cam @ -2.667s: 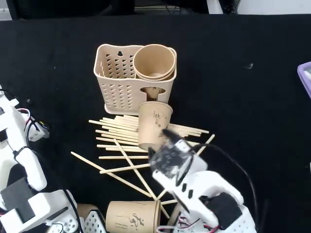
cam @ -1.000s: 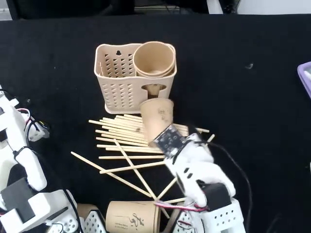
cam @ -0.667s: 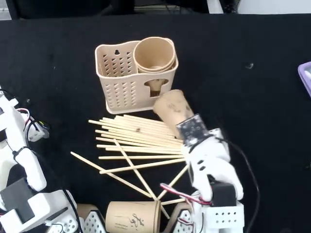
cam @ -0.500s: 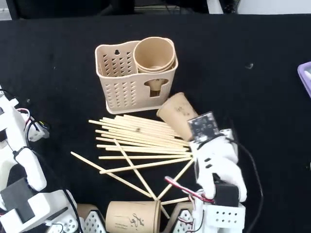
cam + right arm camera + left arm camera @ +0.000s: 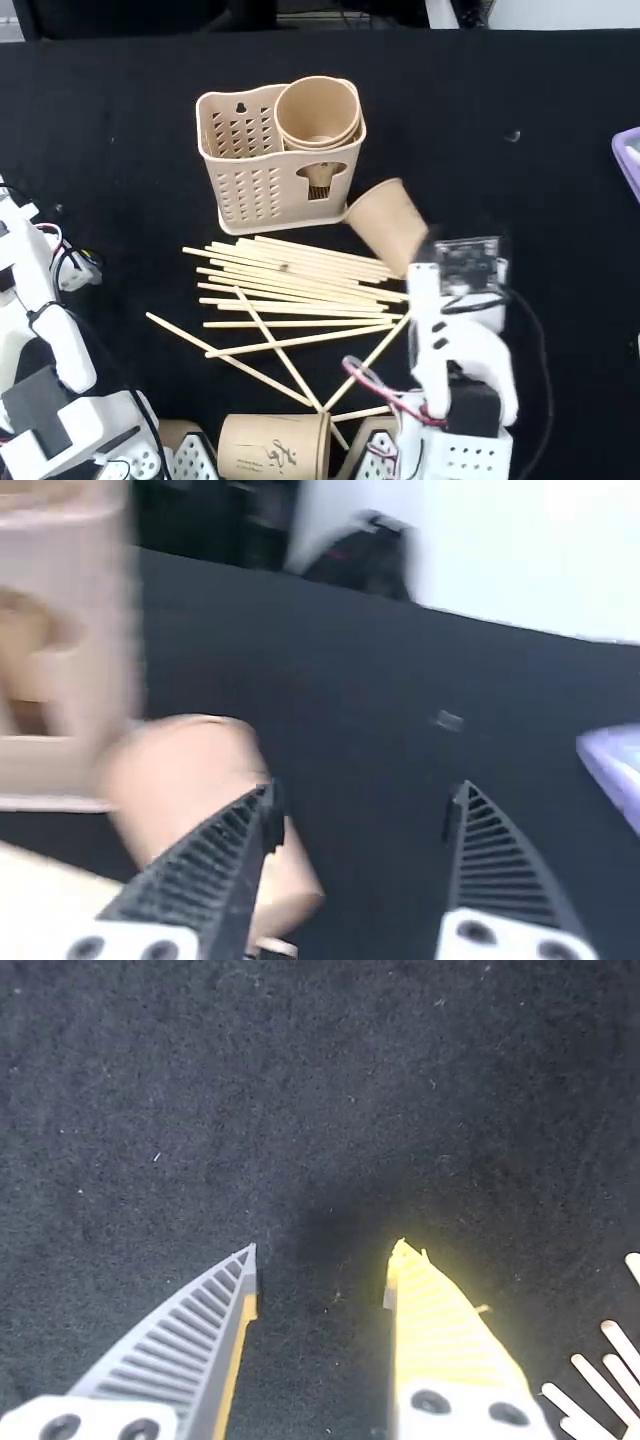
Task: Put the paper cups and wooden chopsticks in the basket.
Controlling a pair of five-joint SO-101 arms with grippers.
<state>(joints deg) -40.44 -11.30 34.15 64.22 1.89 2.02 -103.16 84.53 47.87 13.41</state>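
Right wrist view has the right gripper standing wide, nothing between its two ribbed fingers. A paper cup lies just outside one finger, close against it; whether they touch cannot be told. Beyond the cup stands the blurred wall of the basket.

From the high view, that same paper cup is tipped at a slant on the black cloth, just off the basket's front corner and apart from it. Its narrow end points toward the right arm, and its lower side sits at the far ends of the wooden chopsticks. These lie in a loose fan in front of the basket, most of them roughly parallel and a few crossing at angles.

The basket stands upright, and nested cups sit in its compartment on the right arm's side. Another paper cup lies on its side at the near edge of the table, touching the ends of a few crossed sticks.

The left gripper is also spread apart and holds nothing, pointing down at bare cloth, with a few chopstick ends just beside its yellow finger.
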